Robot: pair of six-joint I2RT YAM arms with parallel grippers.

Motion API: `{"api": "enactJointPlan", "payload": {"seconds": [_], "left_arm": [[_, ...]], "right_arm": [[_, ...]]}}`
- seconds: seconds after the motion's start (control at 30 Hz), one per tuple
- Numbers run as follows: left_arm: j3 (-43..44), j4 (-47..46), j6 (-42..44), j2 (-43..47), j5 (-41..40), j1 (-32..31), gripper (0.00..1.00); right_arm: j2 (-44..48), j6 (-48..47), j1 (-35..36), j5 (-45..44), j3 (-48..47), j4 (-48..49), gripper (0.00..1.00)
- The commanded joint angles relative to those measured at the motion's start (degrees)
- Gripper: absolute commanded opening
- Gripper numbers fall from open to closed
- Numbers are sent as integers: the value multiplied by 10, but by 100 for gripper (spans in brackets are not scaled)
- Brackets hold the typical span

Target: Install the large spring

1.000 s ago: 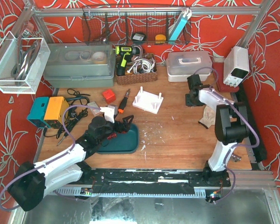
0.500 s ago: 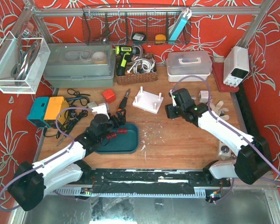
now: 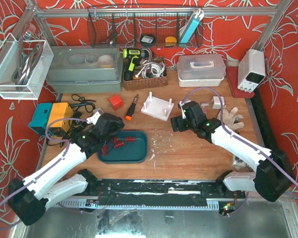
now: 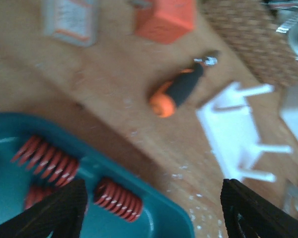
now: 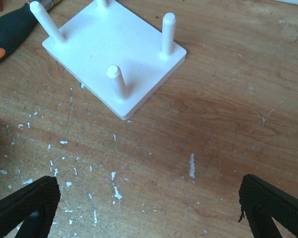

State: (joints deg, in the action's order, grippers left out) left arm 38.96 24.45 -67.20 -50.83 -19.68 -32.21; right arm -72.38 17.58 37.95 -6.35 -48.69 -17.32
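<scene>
Red springs (image 3: 120,144) lie in the teal tray (image 3: 139,151) at the near left. In the left wrist view a longer spring (image 4: 44,158) lies beside a shorter one (image 4: 118,199) near the tray's (image 4: 159,224) rim. My left gripper (image 3: 111,137) hovers over the tray's left end; it (image 4: 149,218) is open and holds nothing. The white peg base (image 3: 157,106) stands mid-table with bare pegs. My right gripper (image 3: 175,123) is just right of the base (image 5: 114,49) and a little nearer; it (image 5: 149,213) is open and empty over bare wood.
An orange-and-black screwdriver (image 3: 131,110) and a red cube (image 3: 115,102) lie left of the base. A glove (image 3: 231,116) is at the right, a teal-and-yellow box (image 3: 52,118) with cables at the left. Bins and a basket (image 3: 144,74) line the back.
The right arm swung from the back right to the table's middle by the peg base and opened its jaws. The left gripper shifted over the tray and its jaws narrowed somewhat.
</scene>
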Motion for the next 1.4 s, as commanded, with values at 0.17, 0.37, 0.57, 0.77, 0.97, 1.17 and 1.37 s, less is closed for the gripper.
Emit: {"api": "enactJointPlan", "payload": {"seconds": [0.17, 0.37, 0.57, 0.77, 0.97, 1.17, 1.37], "left_arm": [[108, 310, -130, -124, -83, 2, 67], [51, 293, -147, -110, -35, 2, 59], [42, 288, -138, -121, -49, 2, 58], [12, 258, -121, -148, -42, 2, 59], [-18, 223, -110, -159, -25, 2, 60], [-24, 210, -106, -174, -17, 2, 62], [-44, 158, -76, -182, 14, 2, 63]], "right_arm": [[27, 1, 5, -18, 17, 21, 99], [30, -2, 6, -16, 20, 26, 99], [24, -4, 8, -13, 18, 26, 99], [27, -6, 9, -17, 19, 27, 98], [21, -7, 11, -15, 17, 28, 98], [18, -9, 12, -18, 18, 31, 98], [17, -11, 13, -23, 17, 29, 98]]}}
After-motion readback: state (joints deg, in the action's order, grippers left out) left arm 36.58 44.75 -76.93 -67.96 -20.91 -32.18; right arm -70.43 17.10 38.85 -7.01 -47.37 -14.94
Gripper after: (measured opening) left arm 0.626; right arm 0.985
